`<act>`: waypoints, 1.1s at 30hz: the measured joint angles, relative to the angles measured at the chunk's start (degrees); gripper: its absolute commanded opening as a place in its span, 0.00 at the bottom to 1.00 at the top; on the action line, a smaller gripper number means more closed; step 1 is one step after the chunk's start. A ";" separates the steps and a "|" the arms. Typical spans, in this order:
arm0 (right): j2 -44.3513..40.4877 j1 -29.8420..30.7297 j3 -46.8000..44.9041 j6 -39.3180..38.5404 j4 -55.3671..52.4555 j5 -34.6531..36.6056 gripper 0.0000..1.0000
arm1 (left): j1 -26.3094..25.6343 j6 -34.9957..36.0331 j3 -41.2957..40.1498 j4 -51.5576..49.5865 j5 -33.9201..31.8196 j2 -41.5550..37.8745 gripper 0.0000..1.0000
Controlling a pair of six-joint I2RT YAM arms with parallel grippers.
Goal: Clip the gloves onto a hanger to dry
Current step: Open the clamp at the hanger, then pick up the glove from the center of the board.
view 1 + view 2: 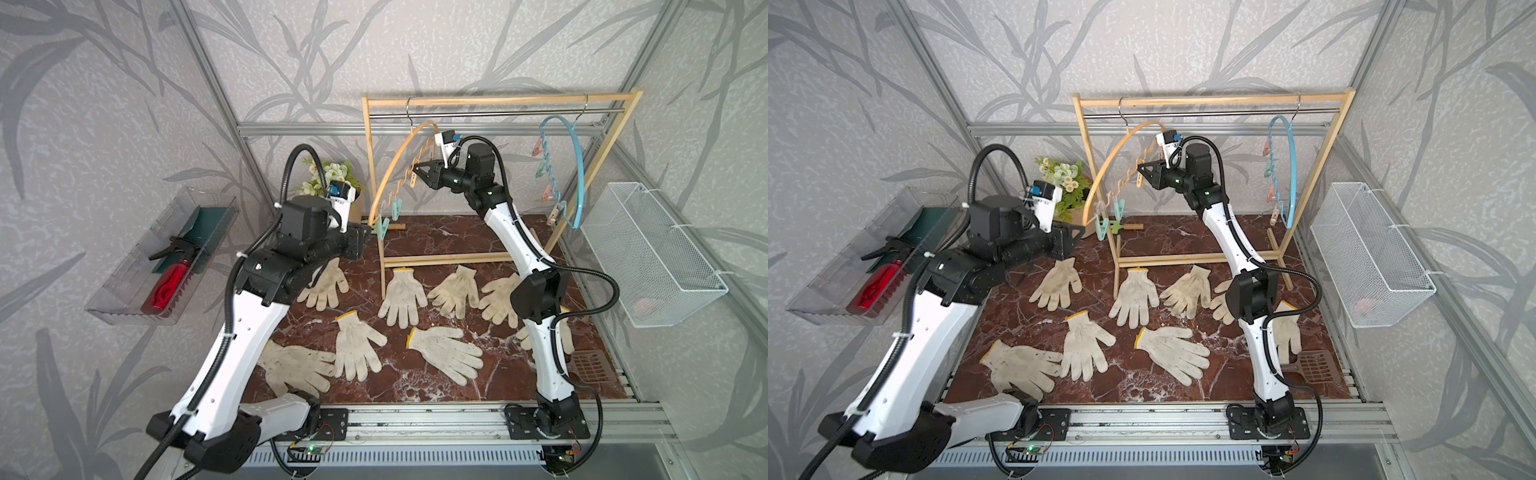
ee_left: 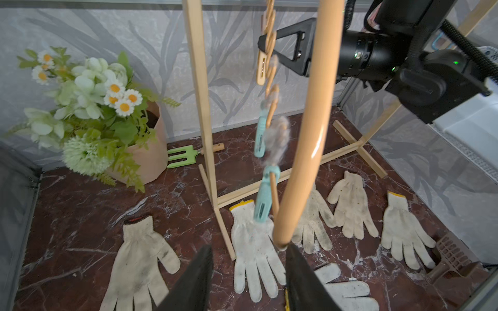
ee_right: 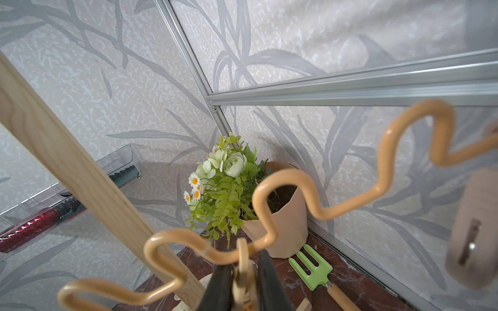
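Note:
Several off-white gloves [image 1: 402,295] [image 1: 1134,297] [image 2: 254,250] lie flat on the marble floor in front of the rack. The orange hanger [image 1: 395,170] [image 1: 1106,170] [image 2: 310,121] hangs from the rack's rail, its wavy bar [image 3: 323,210] carrying clips. My right gripper [image 1: 415,168] [image 1: 1139,168] [image 3: 244,262] is shut on a beige clip [image 3: 244,280] [image 2: 262,64] on that bar. My left gripper [image 1: 365,236] [image 1: 1077,235] [image 2: 249,250] is open at the hanger's lower end. The hanger's tip touches one finger; it is between the jaws. Two teal clips [image 1: 384,226] [image 2: 262,199] hang there.
The wooden rack [image 1: 498,99] also holds a blue hanger [image 1: 575,166] with clips. A flower pot [image 1: 332,174] and a green garden fork [image 2: 183,156] stand at the back left. A wire basket [image 1: 652,253] is at the right, a clear tray [image 1: 124,291] at the left, a brown scoop [image 1: 590,365] front right.

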 measured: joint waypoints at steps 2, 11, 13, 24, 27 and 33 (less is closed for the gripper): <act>-0.17 0.00 -0.22 -0.07 0.04 0.66 0.18 | 0.00 -1.95 -4.96 1.09 -1.70 -2.80 0.39; -2.08 0.02 -4.22 0.07 2.40 2.19 0.18 | -1.64 -15.45 -32.63 11.93 -2.71 -5.07 0.33; -2.97 0.00 -5.57 0.04 2.86 2.58 0.18 | -3.98 -17.73 -36.37 14.67 -2.97 -2.19 0.33; -5.11 -0.24 -9.66 -0.13 5.16 4.22 0.19 | -10.80 -23.19 -35.76 29.22 -3.96 21.29 0.31; -5.73 -0.52 -10.51 -0.15 5.90 4.46 0.19 | -11.06 -23.67 -33.07 31.39 -4.04 27.56 0.31; -6.12 -1.18 -10.86 -0.15 6.01 4.48 0.19 | -11.39 -23.58 -26.80 32.92 -5.11 36.89 0.31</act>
